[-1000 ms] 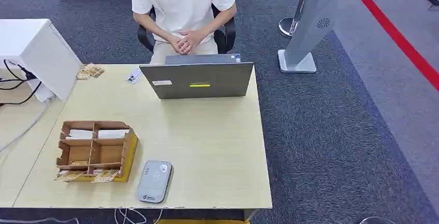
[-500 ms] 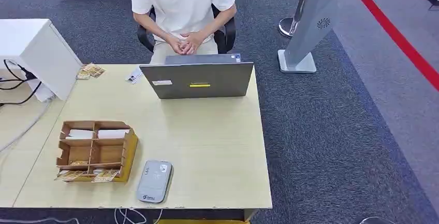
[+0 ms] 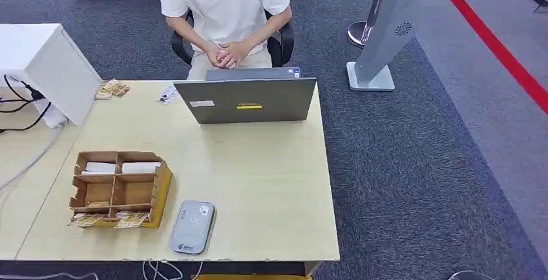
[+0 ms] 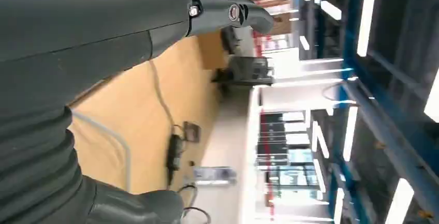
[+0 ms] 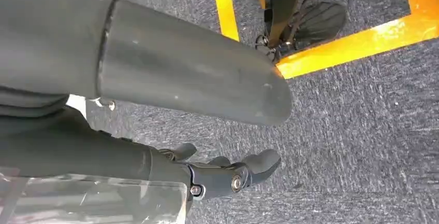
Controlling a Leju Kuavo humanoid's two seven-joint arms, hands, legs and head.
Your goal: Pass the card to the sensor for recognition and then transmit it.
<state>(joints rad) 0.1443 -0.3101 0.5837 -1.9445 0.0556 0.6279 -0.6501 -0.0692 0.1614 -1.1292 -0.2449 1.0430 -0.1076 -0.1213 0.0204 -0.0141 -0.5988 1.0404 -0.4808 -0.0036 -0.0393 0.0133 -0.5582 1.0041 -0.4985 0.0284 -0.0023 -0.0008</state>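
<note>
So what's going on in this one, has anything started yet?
Not yet. The grey card sensor and the cardboard card organizer sit untouched on the table. A person sits behind the laptop with hands clasped. The left robot hand and right robot hand hold nothing.

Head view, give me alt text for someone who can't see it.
A light wooden table holds a cardboard organizer with cards, and a grey card sensor sits beside it at the near edge. Across the table, a person sits with clasped hands behind an open grey laptop.
</note>
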